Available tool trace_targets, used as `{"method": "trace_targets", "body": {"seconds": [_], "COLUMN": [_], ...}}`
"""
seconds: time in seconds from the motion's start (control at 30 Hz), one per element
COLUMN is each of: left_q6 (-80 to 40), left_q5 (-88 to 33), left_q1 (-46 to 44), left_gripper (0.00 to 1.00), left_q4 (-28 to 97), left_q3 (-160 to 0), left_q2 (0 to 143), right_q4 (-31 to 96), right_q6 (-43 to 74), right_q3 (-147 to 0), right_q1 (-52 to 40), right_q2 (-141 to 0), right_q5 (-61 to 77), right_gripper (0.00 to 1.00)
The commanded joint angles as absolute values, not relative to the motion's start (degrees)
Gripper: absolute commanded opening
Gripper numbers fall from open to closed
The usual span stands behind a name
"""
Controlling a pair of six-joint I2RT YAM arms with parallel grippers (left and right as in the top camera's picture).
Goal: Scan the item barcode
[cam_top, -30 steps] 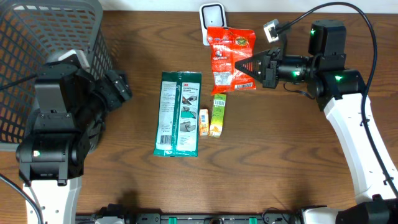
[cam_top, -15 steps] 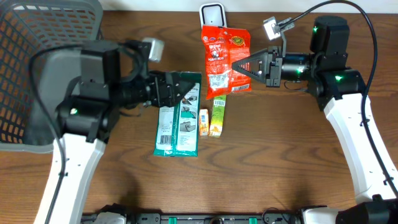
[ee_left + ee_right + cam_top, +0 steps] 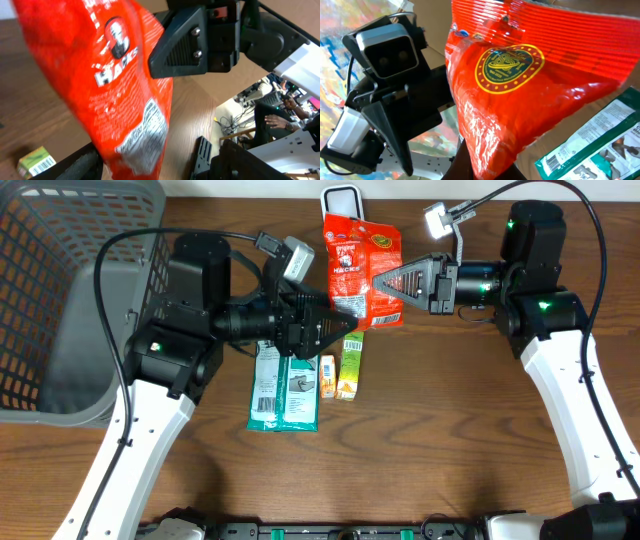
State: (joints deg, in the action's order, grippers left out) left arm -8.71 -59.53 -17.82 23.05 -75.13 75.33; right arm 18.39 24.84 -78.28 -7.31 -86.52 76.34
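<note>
A red snack bag [image 3: 358, 268] hangs above the table in front of the white scanner [image 3: 341, 200]. My right gripper [image 3: 388, 282] is shut on the bag's right edge, and in the right wrist view the bag [image 3: 520, 85] rises from its closed jaws [image 3: 487, 162]. My left gripper [image 3: 345, 326] has reached the bag's lower left corner. In the left wrist view the bag [image 3: 120, 80], with its white printed panel [image 3: 146, 125], hangs between my open left gripper [image 3: 160, 167] jaws, with a gap only on its right side.
A green flat package [image 3: 285, 385] lies on the table below the bag, with a small orange box [image 3: 327, 377] and a small green box [image 3: 349, 367] beside it. A grey wire basket [image 3: 60, 280] fills the far left.
My left arm has swung from beside the basket rightward across the table to the bag. The right gripper has raised the bag a little and tilted it leftward.
</note>
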Motion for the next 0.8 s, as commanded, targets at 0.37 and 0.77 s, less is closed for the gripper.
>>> {"method": "trace_targets", "body": {"seconds": [0.37,0.77], "left_q6": [-7.7,-7.5], "left_q5": [-56.3,-53.4], "left_q1": [-18.7,-18.7], "left_gripper": [0.72,0.71], "left_q4": [22.6,23.3], "left_q3": [-76.1,-76.1], "left_q2": [75.7,76.7], "right_q4": [18.5,12.8], "right_q6": [26.1,32.4], "right_q3": [-79.5,-79.5], "right_q1": [-12.4,-12.9], "right_q2": [-86.1,-86.1], "right_q5": [78.1,78.7], "right_gripper": [0.01,0.01]}}
